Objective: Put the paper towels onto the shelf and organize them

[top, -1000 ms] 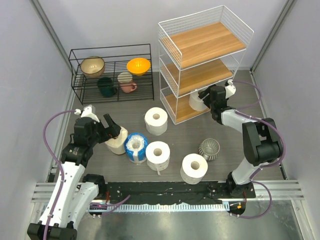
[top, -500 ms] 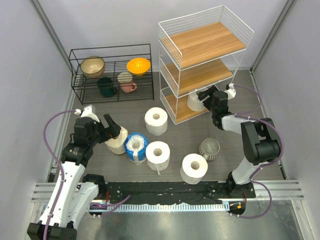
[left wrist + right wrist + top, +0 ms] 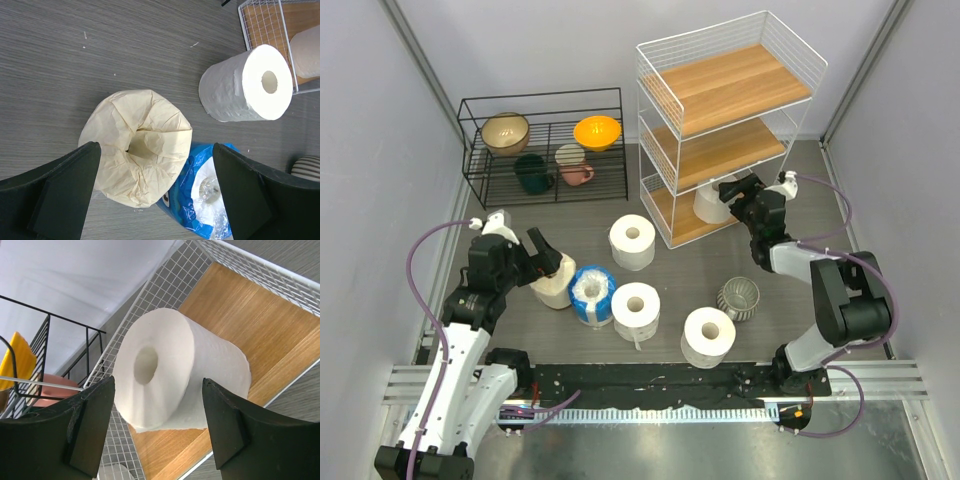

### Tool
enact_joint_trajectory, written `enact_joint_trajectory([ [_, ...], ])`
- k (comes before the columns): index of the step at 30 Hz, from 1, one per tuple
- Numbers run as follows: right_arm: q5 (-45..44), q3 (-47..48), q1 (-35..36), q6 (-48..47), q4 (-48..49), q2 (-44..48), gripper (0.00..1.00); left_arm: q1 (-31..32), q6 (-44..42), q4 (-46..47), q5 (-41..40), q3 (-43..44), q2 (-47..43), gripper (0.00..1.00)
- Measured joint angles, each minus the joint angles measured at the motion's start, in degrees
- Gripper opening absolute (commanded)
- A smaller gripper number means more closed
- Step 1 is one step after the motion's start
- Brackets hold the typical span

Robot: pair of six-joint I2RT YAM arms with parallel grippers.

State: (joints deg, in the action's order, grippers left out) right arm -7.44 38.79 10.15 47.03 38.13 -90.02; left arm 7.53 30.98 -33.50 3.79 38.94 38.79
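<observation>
Left gripper (image 3: 156, 147) is spread above the crumpled cream roll (image 3: 125, 112) near the table's left edge. Centre: glossy blue-wrapped roll (image 3: 591, 293) and three white rolls (image 3: 632, 241) (image 3: 636, 308) (image 3: 708, 335). Right gripper (image 3: 157, 382) is spread before the shelved roll (image 3: 200, 365) on the wire shelf's (image 3: 740, 85) bottom wooden board.

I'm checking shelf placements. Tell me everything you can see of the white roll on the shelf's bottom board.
The white roll is a fat, plain paper cylinder with a hollow core, unwrapped and undented. It appears to stand on end on the bottom wooden board of the shelf, close to its wire side. The right gripper is in front of it, jaws spread wide, without visibly squeezing it.
</observation>
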Motion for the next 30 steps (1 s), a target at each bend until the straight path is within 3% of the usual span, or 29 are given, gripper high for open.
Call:
enact_joint_trajectory([
  [8, 0.5, -5.79, -0.15, -0.28, -7.15, 14.71, 0.77, 0.0, 0.0, -0.02, 0.15, 0.0, 0.0, 1.0],
  [16, 2.82, -5.9, 1.99, -4.42, -33.27, 38.66, 0.82, 0.0, 0.0, 0.02, 0.24, 0.0, 0.0, 1.0],
  [23, -4.68, -0.55, 21.22, -5.51, -53.42, 47.39, 0.82, 0.0, 0.0, 0.02, 0.2, 0.0, 0.0, 1.0],
  [30, -19.26, -0.13, 38.84, 3.48, -55.32, 39.98, 0.81, 0.0, 0.0, 0.0, 0.17, 0.0, 0.0, 1.0],
])
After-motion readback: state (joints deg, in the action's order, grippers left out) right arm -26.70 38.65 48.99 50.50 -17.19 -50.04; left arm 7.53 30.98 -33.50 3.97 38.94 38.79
